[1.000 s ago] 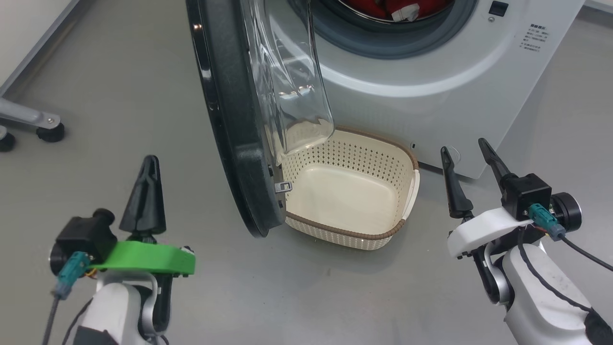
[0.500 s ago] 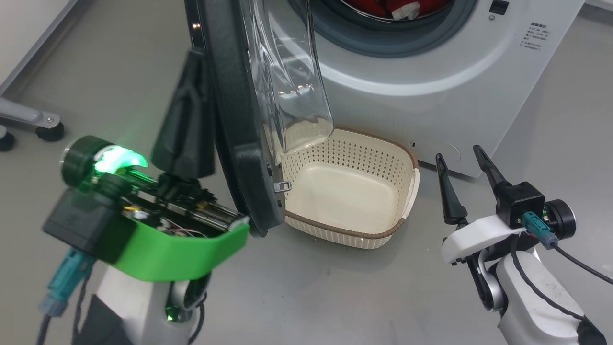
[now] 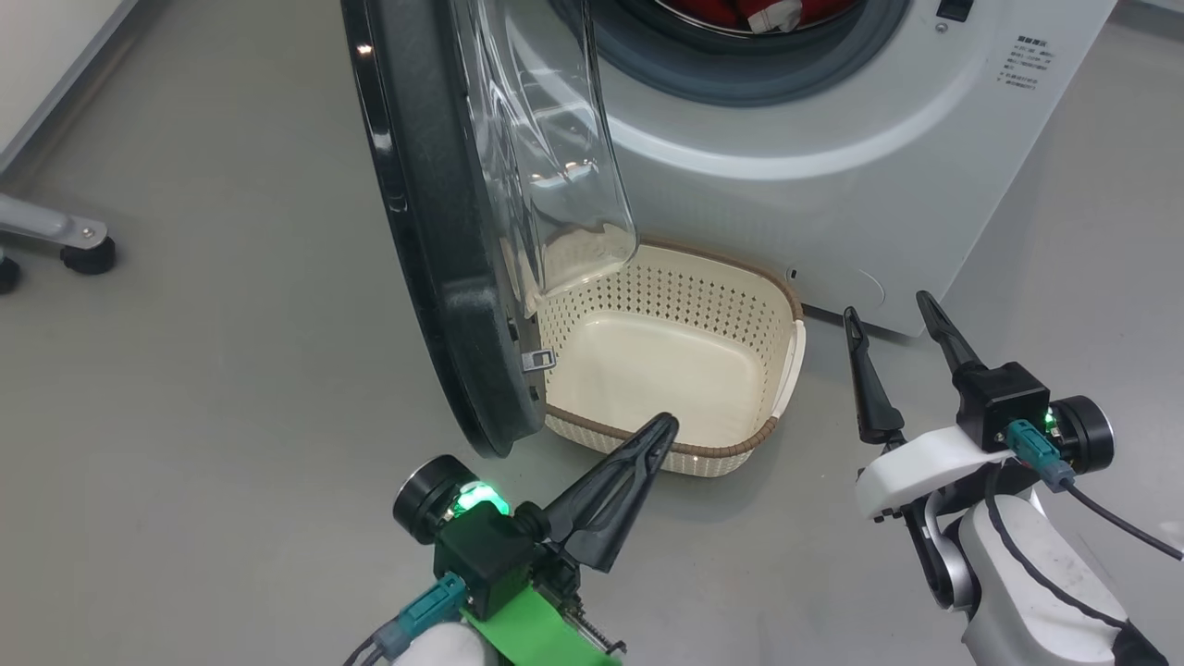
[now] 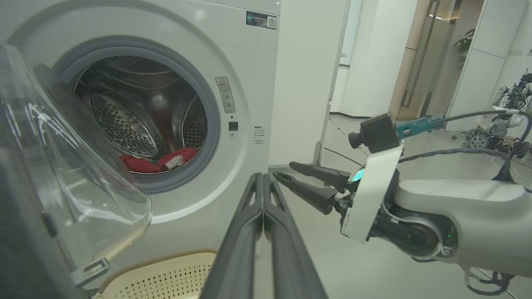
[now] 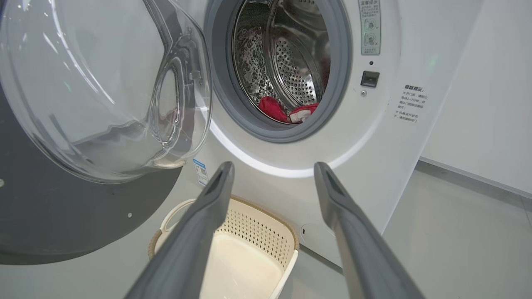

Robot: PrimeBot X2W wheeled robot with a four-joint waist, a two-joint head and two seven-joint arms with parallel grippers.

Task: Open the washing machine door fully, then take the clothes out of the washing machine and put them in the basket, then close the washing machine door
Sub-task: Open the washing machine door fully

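Observation:
The washing machine (image 3: 832, 185) stands with its door (image 3: 435, 231) swung out edge-on to me, the glass bowl (image 5: 104, 83) facing the drum. Red clothes (image 5: 286, 112) with white trim lie low in the steel drum, as the left wrist view also shows the clothes (image 4: 160, 162). The cream basket (image 3: 666, 296) sits empty on the floor under the door. My left gripper (image 3: 664, 425) is shut and empty, its tip over the basket's near rim. My right gripper (image 3: 886, 307) is open and empty, right of the basket.
A grey metal leg with a black castor (image 3: 74, 242) stands on the floor at far left. The door's lower edge hangs over the basket's left side. Open grey floor (image 3: 231, 416) lies left of the door.
My left arm rose beside the door's outer rim, then swung down and right to the front of the basket. The right arm barely moved. The camera shifted slightly.

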